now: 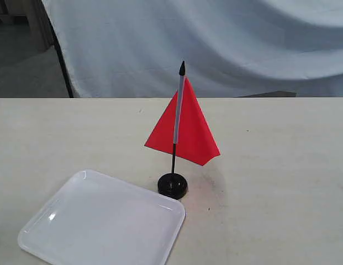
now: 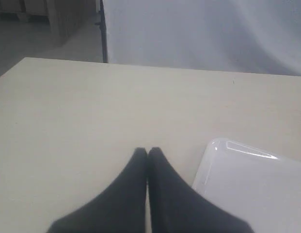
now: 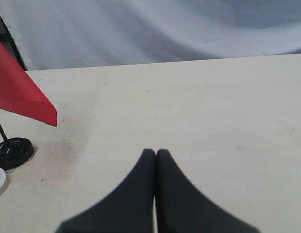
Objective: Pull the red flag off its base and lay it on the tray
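The flag (image 1: 190, 130) stands unpulled in its base (image 1: 172, 185), the tray (image 1: 99, 221) lies bare at the front-left corner of the table (image 1: 293, 182), and the left end effector (image 2: 148, 151) and right end effector (image 3: 155, 152) are clenched on nothing.

Only the fingers of each arm show. The left gripper (image 2: 148, 151) is a pair of matte black fingers (image 2: 123, 199), broad at the root and tapering in a smooth curve to narrow rounded tips, with a thin pale seam between them. The right gripper (image 3: 155, 152) looks the same: two plain black, wedge-shaped fingers (image 3: 128, 199) with softly blurred edges.
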Robot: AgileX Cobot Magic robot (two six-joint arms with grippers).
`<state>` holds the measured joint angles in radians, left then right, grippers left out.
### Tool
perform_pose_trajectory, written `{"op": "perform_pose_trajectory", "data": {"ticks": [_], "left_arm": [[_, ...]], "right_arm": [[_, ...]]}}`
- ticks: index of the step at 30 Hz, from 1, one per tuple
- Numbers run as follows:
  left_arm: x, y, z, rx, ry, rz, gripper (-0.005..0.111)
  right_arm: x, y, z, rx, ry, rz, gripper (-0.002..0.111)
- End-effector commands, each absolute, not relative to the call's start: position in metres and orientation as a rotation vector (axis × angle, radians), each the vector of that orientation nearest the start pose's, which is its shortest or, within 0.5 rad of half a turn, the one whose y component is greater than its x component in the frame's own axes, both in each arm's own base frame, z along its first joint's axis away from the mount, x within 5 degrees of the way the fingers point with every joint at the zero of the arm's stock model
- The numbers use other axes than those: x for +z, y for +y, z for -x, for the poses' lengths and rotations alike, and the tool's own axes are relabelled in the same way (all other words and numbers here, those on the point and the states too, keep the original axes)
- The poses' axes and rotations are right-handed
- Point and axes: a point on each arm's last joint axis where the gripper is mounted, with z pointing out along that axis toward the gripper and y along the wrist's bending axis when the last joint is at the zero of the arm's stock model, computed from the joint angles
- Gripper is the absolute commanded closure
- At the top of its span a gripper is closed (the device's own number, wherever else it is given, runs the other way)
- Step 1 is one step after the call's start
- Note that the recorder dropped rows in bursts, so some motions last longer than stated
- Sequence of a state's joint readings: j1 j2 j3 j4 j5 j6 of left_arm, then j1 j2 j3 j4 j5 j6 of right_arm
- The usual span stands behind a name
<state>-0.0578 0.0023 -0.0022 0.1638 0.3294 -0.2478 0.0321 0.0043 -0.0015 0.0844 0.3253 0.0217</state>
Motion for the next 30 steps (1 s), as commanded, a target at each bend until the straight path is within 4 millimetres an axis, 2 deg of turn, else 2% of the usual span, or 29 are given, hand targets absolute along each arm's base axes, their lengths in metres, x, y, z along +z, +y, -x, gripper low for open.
{"op": "perform_pose_trajectory", "data": {"ticks": [1, 12, 15, 26, 30], "left_arm": [[0.185, 0.001, -0.054, -0.061, 1.799, 0.066, 0.107], [0.185, 0.001, -0.054, -0.061, 1.799, 0.066, 0.107], [0.185, 0.001, -0.054, -0.061, 1.799, 0.066, 0.107], [0.185, 0.001, -0.054, -0.061, 1.799, 0.066, 0.107], [0.185, 0.001, -0.054, -0.061, 1.799, 0.066, 0.107]], "right_arm": [[0.184, 0.004, -0.054, 0.114, 1.805, -0.027, 0.109], [0.184, 0.004, -0.054, 0.113, 1.803, -0.028, 0.109], [0.189, 0.004, -0.055, 0.112, 1.752, -0.03, 0.109], [0.236, 0.0, -0.051, 0.102, 1.228, -0.054, 0.109], [0.248, -0.001, -0.046, 0.222, 1.074, -0.133, 0.109]]}}
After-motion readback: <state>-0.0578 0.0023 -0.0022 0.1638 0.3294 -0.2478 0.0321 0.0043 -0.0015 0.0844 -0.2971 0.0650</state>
